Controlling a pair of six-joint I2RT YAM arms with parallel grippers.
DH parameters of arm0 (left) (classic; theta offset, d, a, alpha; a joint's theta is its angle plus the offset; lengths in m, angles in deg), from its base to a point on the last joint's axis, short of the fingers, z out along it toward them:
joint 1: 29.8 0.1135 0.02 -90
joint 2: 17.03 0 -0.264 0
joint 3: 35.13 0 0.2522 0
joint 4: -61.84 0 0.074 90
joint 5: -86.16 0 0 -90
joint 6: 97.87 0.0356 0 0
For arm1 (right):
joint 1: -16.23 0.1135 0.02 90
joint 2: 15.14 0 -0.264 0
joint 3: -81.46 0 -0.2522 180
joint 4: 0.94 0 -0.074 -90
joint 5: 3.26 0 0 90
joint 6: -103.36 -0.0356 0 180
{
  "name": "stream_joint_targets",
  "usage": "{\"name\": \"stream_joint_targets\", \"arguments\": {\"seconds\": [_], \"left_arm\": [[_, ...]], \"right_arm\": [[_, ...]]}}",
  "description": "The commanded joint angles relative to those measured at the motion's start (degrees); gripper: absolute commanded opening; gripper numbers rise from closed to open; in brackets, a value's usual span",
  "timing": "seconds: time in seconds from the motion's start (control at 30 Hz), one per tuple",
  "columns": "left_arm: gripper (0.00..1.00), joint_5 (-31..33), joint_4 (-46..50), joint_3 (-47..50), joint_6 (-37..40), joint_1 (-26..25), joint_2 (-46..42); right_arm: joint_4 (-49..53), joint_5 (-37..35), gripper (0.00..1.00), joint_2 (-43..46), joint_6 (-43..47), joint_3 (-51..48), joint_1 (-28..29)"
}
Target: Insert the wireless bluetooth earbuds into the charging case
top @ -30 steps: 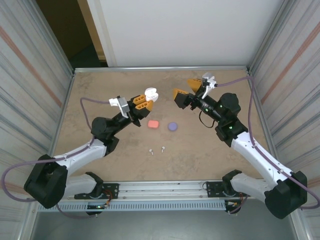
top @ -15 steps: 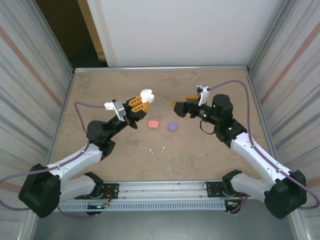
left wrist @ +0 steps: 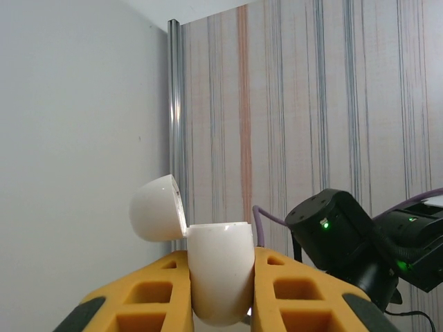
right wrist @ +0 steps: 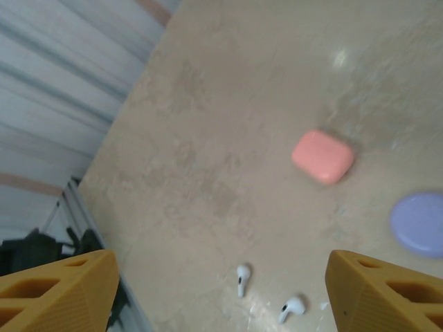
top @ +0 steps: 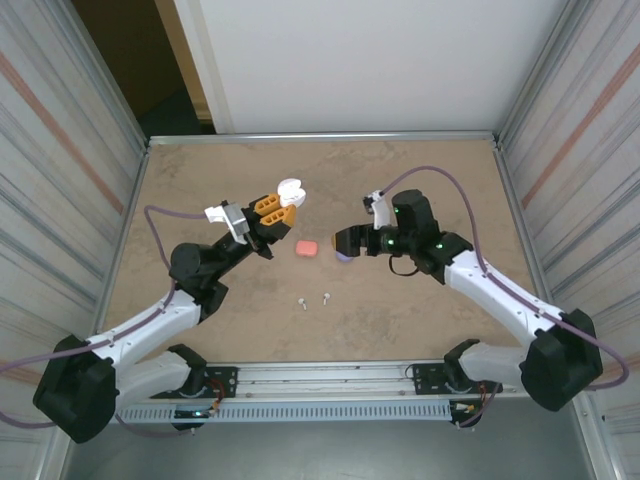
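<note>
Nearest my side, two tiny white stemmed plastic earbuds (top: 302, 303) (right wrist: 241, 279) lie loose on the tan table (top: 200, 180), just beside each other and not yet in any case. Beyond them sit a closed coral-pink rounded plastic case (top: 307, 248) and a flat purple plastic case (right wrist: 419, 225). Over the last second the right gripper (top: 343, 241) has swung in from the far right and dropped above the purple case, its fingers apart on nothing; I judge it is lining up on the earbuds. Farthest, the left gripper (left wrist: 221, 294) stays clamped on the white plastic charging case (left wrist: 218, 266), lid hinged open, held aloft ready to receive them.
</note>
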State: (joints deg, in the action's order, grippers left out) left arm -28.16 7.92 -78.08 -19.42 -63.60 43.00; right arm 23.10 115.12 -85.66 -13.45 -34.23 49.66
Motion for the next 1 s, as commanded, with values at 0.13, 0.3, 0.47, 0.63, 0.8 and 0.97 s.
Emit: {"name": "stream_joint_targets", "arguments": {"seconds": [0.13,0.3,0.47,0.63,0.8,0.97], "left_arm": [[0.0,0.3,-1.2,1.0,1.1,-0.2,-2.4],[0.0,0.2,-1.3,1.4,0.9,-0.1,-3.4],[0.0,0.3,-1.0,1.7,1.0,-0.1,-4.5],[0.0,0.3,-0.6,2.0,1.2,-0.1,-5.2],[0.0,0.5,-0.2,2.1,1.6,-0.2,-5.7],[0.0,0.7,0.0,2.1,1.8,-0.1,-5.8]], "right_arm": [[5.8,3.0,0.71,-7.3,-1.2,5.2,5.5],[7.5,2.8,0.66,-12.5,-1.1,7.5,8.6],[10.6,1.5,0.59,-17.9,-0.9,10.5,11.4],[12.6,0.9,0.52,-23.5,-0.9,13.3,13.5],[15.4,0.7,0.44,-28.7,-0.4,16.4,14.9],[17.5,-0.3,0.4,-32.7,0.5,18.7,16.1]]}}
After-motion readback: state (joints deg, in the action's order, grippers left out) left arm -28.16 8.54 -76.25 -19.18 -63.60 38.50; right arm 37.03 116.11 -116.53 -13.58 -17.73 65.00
